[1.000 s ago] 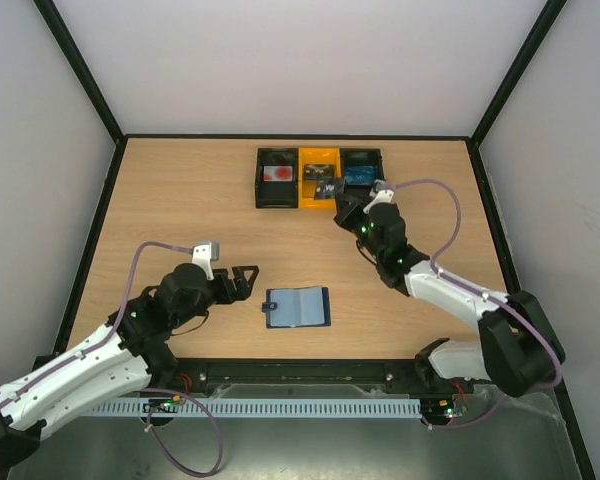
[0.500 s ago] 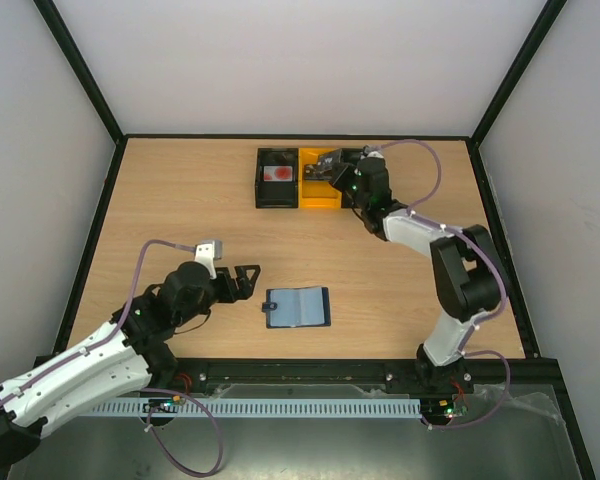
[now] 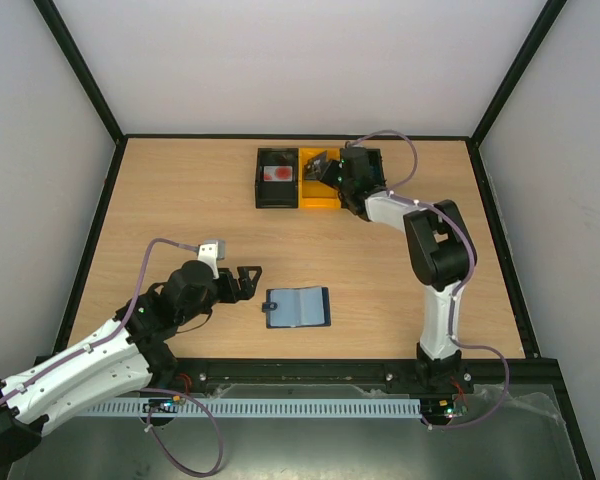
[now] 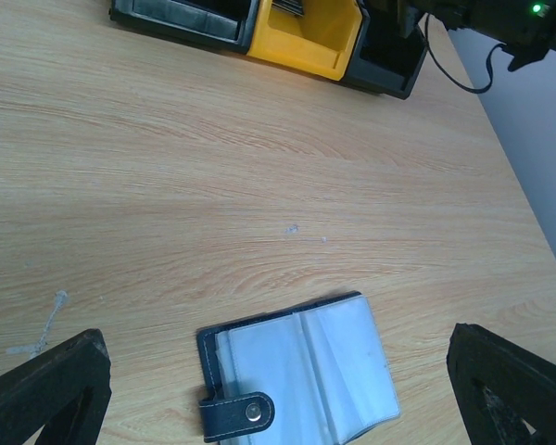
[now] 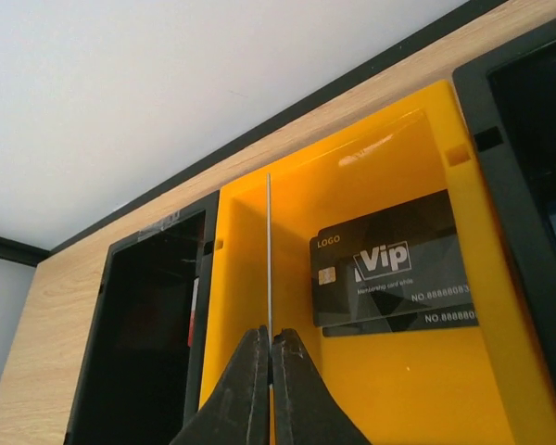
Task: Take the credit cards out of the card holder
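The card holder (image 3: 298,307) lies open on the surface (image 3: 180,200), just right of the left tool (image 3: 246,281), which gapes wide and empty. The right wrist view shows the right tool (image 5: 270,343) pinching a thin card (image 5: 269,241) edge-on over the yellow bin (image 5: 426,399). In that bin a black card (image 5: 389,269) reads "LOGO" and "VIP". Since a second ago the right arm has reached farther over the bins, and the holder is unmoved.

We see a light wooden table (image 3: 180,200) with visible grain, bordered at its far edge by a black strip (image 3: 300,136). A plain white back wall (image 3: 300,60), left wall (image 3: 30,150) and right wall (image 3: 570,150) enclose it, with black posts (image 3: 80,70) running along the corners where they meet. The light is soft and even, and below the table's near edge we find a grey metal surface (image 3: 310,450).
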